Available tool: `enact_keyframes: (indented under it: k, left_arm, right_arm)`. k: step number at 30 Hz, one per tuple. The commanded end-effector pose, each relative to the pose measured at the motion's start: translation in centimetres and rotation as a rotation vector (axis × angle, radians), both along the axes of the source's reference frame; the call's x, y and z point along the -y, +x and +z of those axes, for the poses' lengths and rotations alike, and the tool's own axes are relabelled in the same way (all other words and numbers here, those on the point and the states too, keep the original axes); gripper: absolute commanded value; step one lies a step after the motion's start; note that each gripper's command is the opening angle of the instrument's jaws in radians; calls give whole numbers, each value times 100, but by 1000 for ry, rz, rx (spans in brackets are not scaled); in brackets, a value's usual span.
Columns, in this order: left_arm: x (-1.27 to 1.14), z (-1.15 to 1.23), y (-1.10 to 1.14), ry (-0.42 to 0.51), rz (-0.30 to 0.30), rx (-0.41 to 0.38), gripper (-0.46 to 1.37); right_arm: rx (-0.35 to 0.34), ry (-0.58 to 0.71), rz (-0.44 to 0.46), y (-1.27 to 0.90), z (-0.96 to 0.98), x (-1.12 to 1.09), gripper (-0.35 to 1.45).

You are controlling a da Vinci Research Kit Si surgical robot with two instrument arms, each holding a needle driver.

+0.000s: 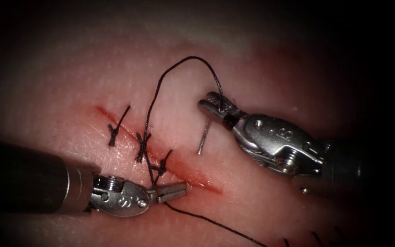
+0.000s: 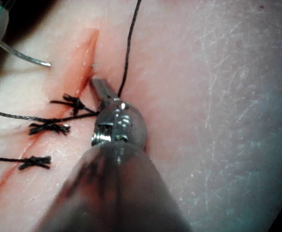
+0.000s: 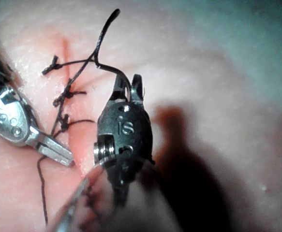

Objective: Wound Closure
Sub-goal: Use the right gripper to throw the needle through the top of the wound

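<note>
Both tools' jaws grip: right tool (image 1: 216, 106) the needle (image 1: 204, 137), left tool (image 1: 172, 192) the thread (image 1: 179, 68).

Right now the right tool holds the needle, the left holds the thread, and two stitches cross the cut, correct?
Not two: three stitches cross the cut, the endoscope view shows. The right tool holds the needle, the left tool the thread.

Dark surround (perhaps shadow), central light
</note>
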State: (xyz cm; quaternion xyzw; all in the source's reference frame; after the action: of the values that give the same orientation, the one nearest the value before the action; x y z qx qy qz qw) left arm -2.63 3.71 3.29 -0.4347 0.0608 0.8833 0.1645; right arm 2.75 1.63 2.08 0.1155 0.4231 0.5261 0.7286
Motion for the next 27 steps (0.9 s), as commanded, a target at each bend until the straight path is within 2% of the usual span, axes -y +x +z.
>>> enact_keyframes:
  k: [1, 6, 9, 11, 13, 18, 20, 21, 22, 23, 24, 25, 27]
  left_arm:
    - [0, 0, 0, 6, 10, 0, -35]
    - [0, 0, -1, 6, 9, 0, -35]
    - [0, 0, -1, 6, 9, 0, -35]
    - [-1, 0, -1, 2, 13, -1, -35]
    - [-1, -1, -1, 3, 13, -1, -35]
    - [0, -2, -3, 2, 9, -1, -35]
    - [0, -3, -4, 2, 8, -1, -35]
    - [1, -3, -5, -3, 10, -3, -35]
    - [1, -3, -6, -3, 10, -3, -35]
    - [1, -4, -6, -3, 10, -3, -35]
    - [2, -4, -7, -3, 9, -3, -35]
    - [2, -5, -7, -7, 13, -5, -35]
    - [2, -6, -7, -6, 13, -4, -35]
  right_arm:
    - [-20, 56, 17, 3, -2, -1, -35]
    - [-62, 173, 66, 8, -3, 0, -35]
    - [-91, 303, 115, 9, -2, 1, -35]
    - [-79, 379, 127, 9, -1, 2, -35]
    - [-50, 396, 122, 7, 0, 1, -35]
    - [54, 330, 143, 0, 2, -18, -35]
    - [89, 269, 103, -2, 5, -26, -35]
    - [112, 165, 31, -3, 7, -33, -35]
    - [118, 103, -1, -3, 8, -37, -35]
    - [114, 55, -6, -3, 9, -40, -31]
    - [105, 42, 7, -3, 10, -42, 11]
    - [95, 30, 16, -3, 10, -42, 31]
    - [69, 19, 16, -5, 11, -41, 37]
